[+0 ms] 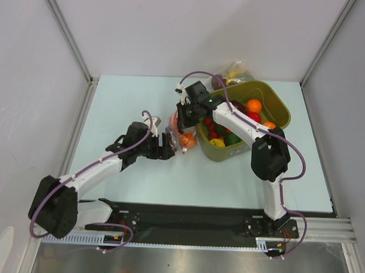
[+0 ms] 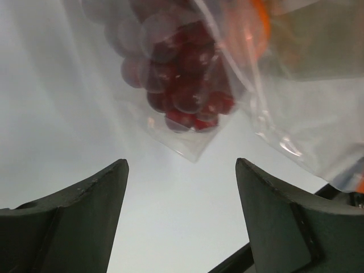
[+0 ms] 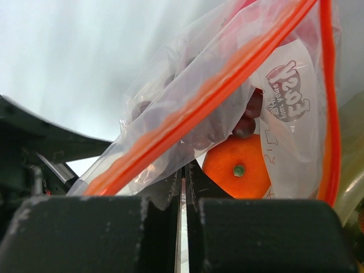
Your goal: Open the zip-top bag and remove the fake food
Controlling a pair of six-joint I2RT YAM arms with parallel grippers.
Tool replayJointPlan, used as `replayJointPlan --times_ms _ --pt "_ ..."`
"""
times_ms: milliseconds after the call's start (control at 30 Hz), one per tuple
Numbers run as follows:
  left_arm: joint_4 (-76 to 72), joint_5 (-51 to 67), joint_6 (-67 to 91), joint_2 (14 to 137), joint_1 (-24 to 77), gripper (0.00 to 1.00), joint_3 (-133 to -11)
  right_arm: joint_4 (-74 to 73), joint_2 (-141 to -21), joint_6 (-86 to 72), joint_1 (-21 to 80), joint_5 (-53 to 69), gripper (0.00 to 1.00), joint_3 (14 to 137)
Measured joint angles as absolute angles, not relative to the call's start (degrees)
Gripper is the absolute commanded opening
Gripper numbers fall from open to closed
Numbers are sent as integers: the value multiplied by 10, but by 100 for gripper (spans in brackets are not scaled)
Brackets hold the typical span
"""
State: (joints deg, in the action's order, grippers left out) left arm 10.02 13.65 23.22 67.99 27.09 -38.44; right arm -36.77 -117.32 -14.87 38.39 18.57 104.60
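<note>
Zip-top bag (image 1: 181, 136) is mid-counter (image 1: 130, 99), next to the green bin (image 1: 278, 105), with the grape bunch (image 2: 187, 85) and orange fruit (image 3: 238, 166) inside. Your right claw (image 3: 183, 177) is clamped on plastic under the red zip strip (image 3: 227, 74). Left claw (image 2: 181, 166) is spread and empty, just short of the bag. You're at the opening step, I'd say. Next: pinch the opposite lip and pull apart.

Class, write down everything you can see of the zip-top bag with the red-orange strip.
The zip-top bag is clear, crinkly plastic film with a red-orange zip strip along its mouth and a printed logo on one side. Inside show an orange fruit and a dark red grape bunch. It hangs beside the green bin, its film pinched in the shut right tool. The open left tool faces one bottom corner without touching it.
</note>
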Motion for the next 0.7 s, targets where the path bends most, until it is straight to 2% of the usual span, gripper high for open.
replayJointPlan --times_ms 200,367,400,700 --pt "84 121 248 721 272 76 -384 -372 -1173 -149 383 191 0 1046" --pt "54 121 260 722 273 58 -384 -370 -1166 -148 380 200 0 1033" --pt "47 122 262 724 273 57 -384 -370 -1162 -148 379 202 0 1028" --pt "24 142 280 735 288 59 -380 -370 -1147 -149 367 220 0 1005"
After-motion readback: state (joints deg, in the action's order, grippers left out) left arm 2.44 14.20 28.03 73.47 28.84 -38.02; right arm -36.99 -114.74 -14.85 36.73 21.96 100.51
